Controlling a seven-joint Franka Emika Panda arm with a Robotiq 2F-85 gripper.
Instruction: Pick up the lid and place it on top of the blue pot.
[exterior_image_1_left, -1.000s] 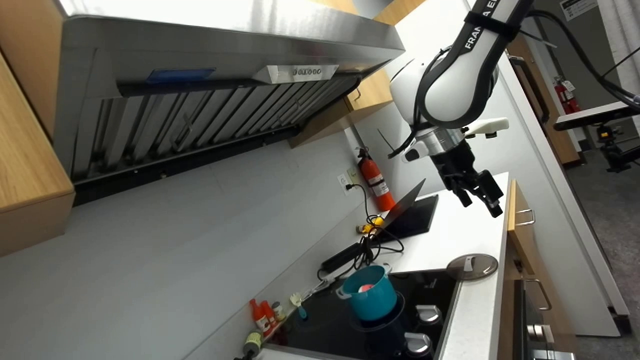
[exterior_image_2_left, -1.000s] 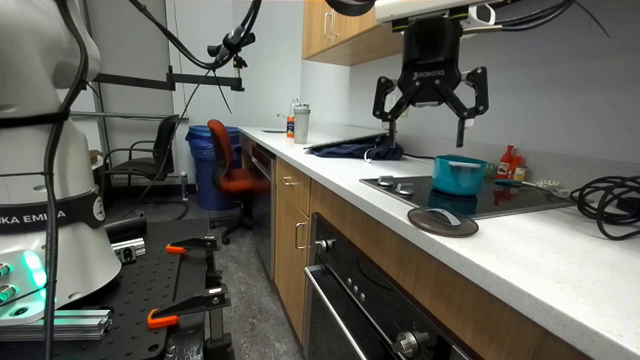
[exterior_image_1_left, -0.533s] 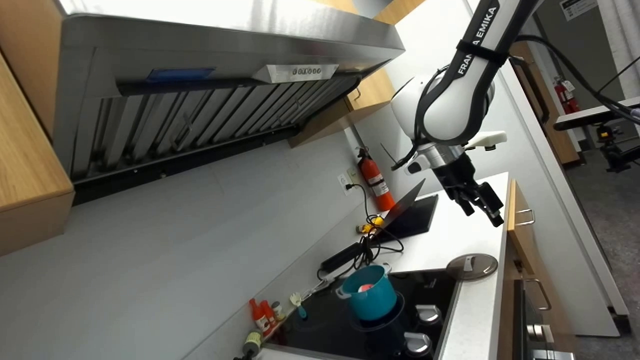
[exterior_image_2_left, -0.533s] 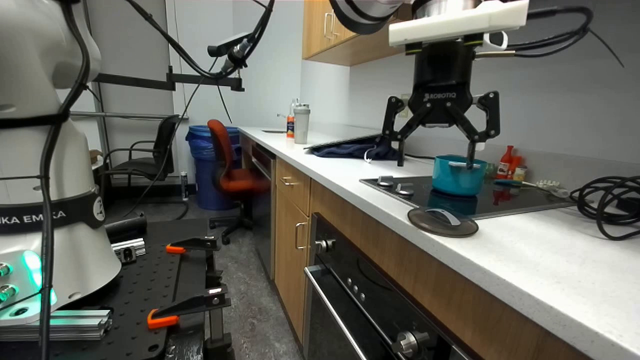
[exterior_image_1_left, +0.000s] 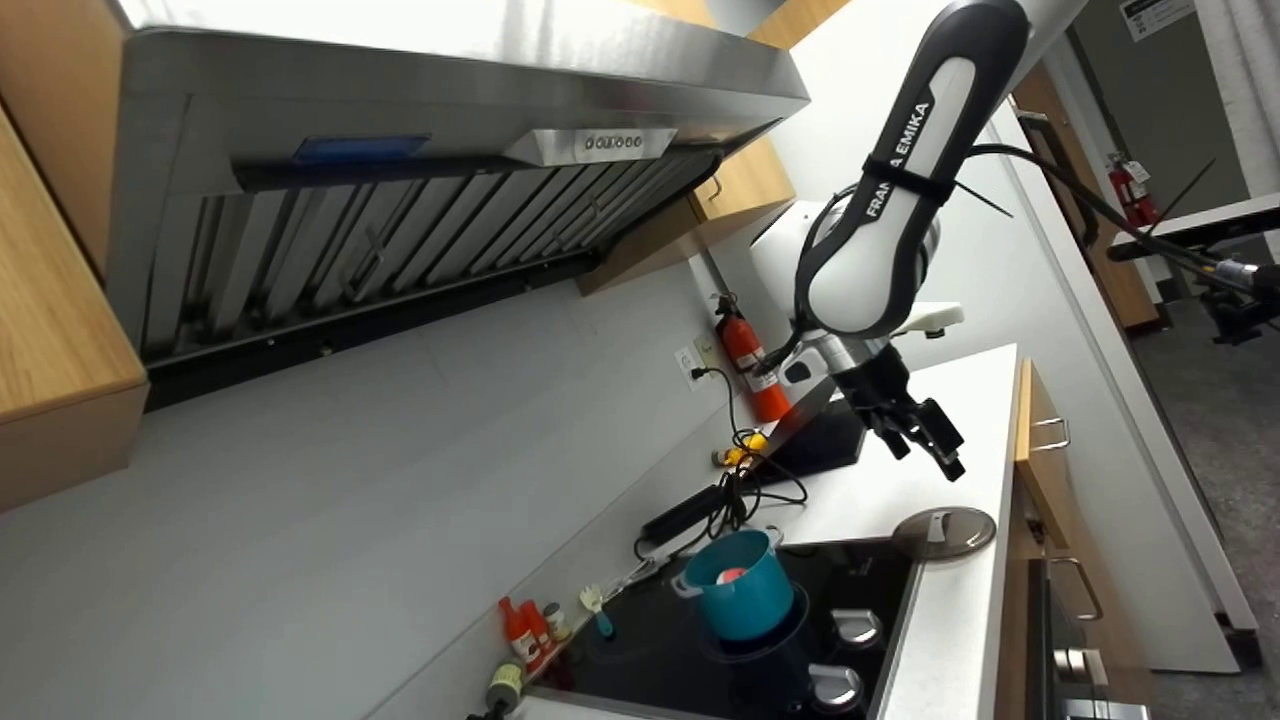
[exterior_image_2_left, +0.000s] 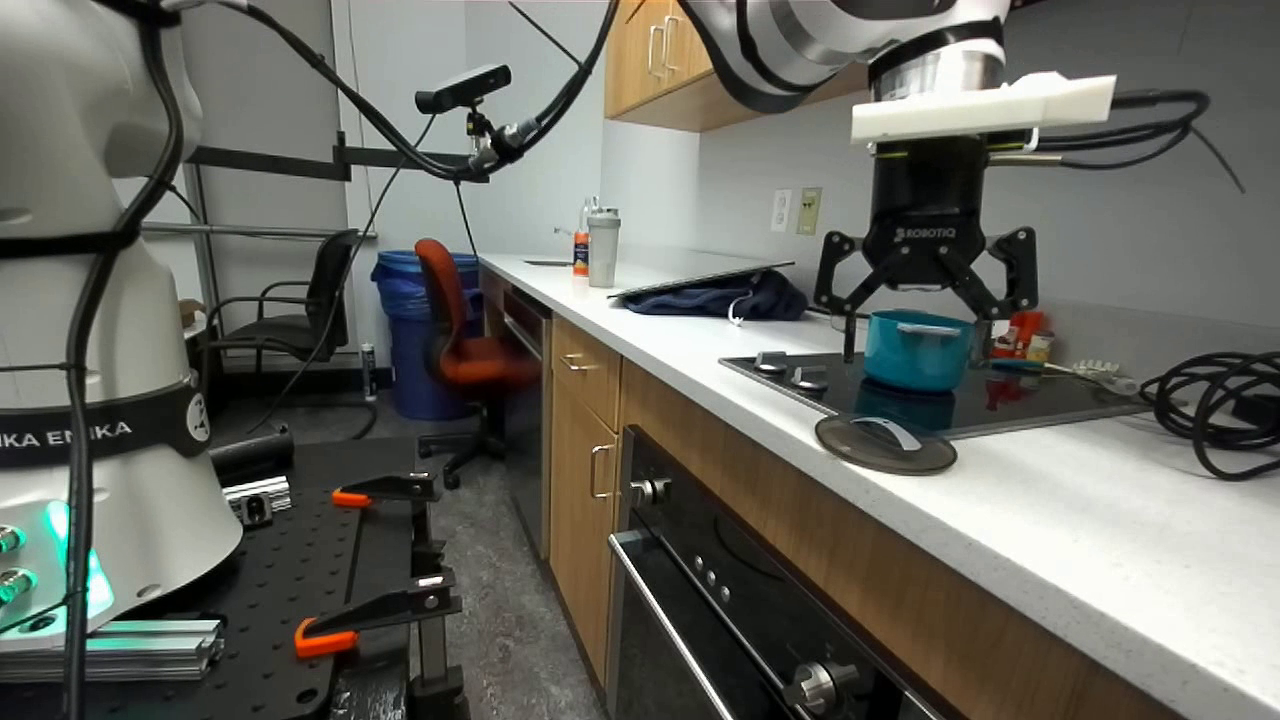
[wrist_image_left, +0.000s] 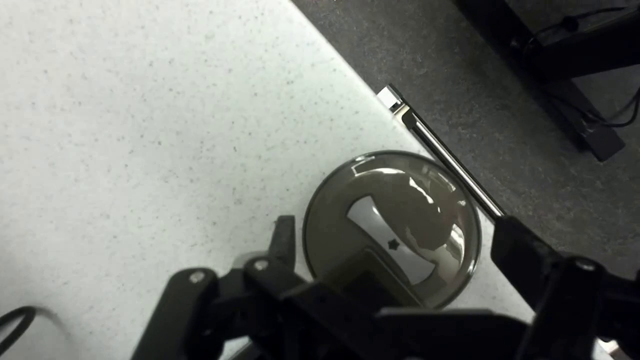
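Lid (exterior_image_2_left: 880, 453) lies flat on the counter (exterior_image_2_left: 1060, 510) by its front edge, pale handle (wrist_image_left: 392, 244) uppermost, at a corner of the cooktop (exterior_image_1_left: 640, 650), nothing holding it. Gripper (exterior_image_1_left: 927, 461) hangs above and clear of it, fingers (wrist_image_left: 285, 240) spread wide and grasping nothing; in the wrist view the lid shows between them. Blue pot (exterior_image_2_left: 917, 352) stands uncovered on the cooktop, a pinkish thing (exterior_image_1_left: 731, 576) inside, so I judge the job barely begun: only the approach seems in hand, with descent, grasp, lift, carry and setting down on the pot all remaining.
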